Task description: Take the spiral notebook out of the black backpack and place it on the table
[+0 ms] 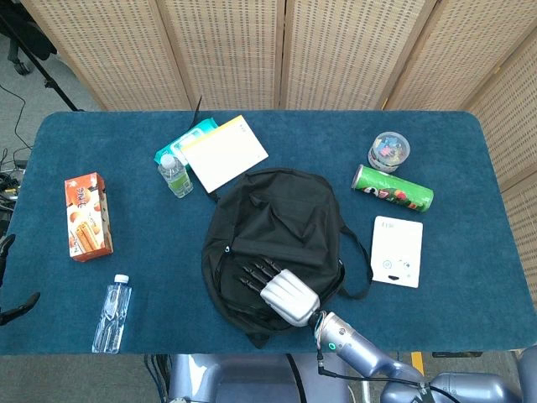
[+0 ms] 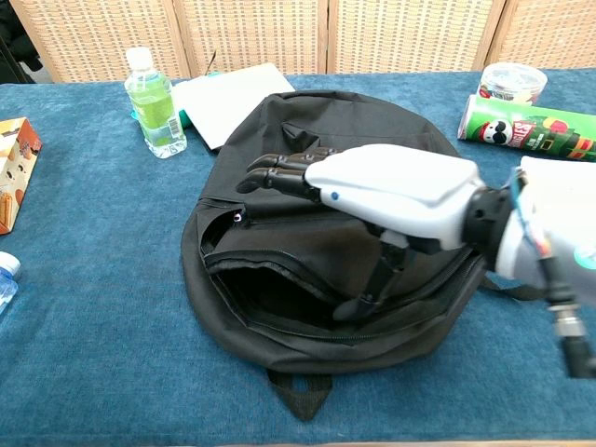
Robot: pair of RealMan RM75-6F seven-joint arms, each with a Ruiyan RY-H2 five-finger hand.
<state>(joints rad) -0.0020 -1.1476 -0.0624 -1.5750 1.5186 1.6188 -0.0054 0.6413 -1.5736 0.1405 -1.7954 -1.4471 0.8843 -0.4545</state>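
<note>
On the blue worktop (image 1: 470, 319) a black backpack (image 1: 277, 210) is laid flat at the middle, its main compartment unzipped along the near edge so that a dark opening (image 2: 270, 293) is seen in the chest view. Over that opening the right hand (image 2: 391, 191) is held, palm down, with nothing in it; its dark fingers (image 2: 279, 172) are stretched out slightly apart over the upper flap, while the thumb (image 2: 377, 279) is pointed down at the lip of the opening. The left hand is only partly shown, at the left edge of the head view. The spiral notebook cannot be made out inside the backpack. Just behind the backpack a white pad (image 1: 225, 153) is laid, with a small green bottle (image 1: 174, 176) beside it. To the right of the backpack a green crisp can (image 1: 392, 188) is laid on its side.
</note>
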